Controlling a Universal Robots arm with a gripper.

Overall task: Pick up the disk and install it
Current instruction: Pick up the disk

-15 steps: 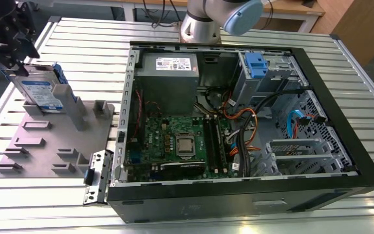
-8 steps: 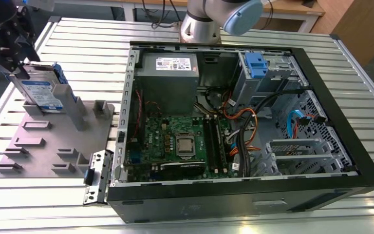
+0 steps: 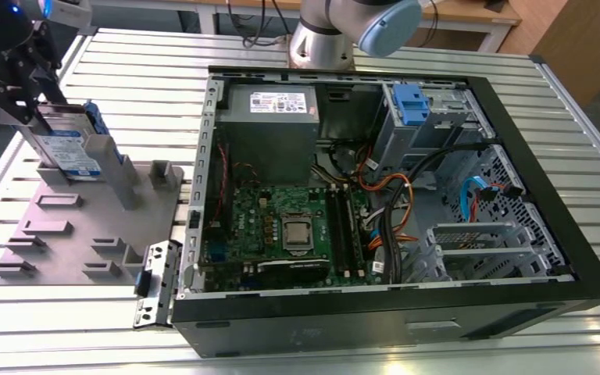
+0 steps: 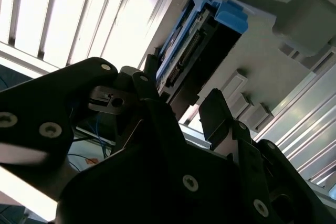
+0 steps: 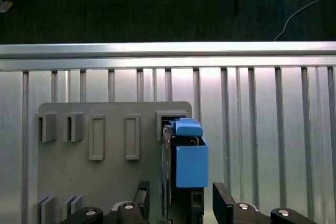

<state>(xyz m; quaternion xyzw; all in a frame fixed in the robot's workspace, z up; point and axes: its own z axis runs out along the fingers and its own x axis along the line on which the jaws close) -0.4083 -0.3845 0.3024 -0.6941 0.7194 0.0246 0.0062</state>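
Observation:
The disk (image 3: 71,147) stands on edge in a slot of the grey holder plate (image 3: 81,230) at the exterior view's left, silver with a white-and-blue label and blue rails. My gripper (image 3: 16,87) is at its upper end. In the first wrist view the blue-railed disk (image 5: 190,166) lies between my two black fingers (image 5: 223,204), which stand apart on either side with a gap to each; the gripper (image 5: 182,205) is open. The second wrist view shows the disk's edge (image 4: 181,51) just beyond the spread fingertips (image 4: 214,107).
An open computer case (image 3: 550,195) lies on the slatted metal table (image 3: 592,125) to the exterior view's right, with motherboard, cables and a blue drive bay bracket (image 3: 409,105) at its far corner. The arm's base (image 3: 321,39) stands behind the case. The holder plate (image 5: 105,182) has several empty slots.

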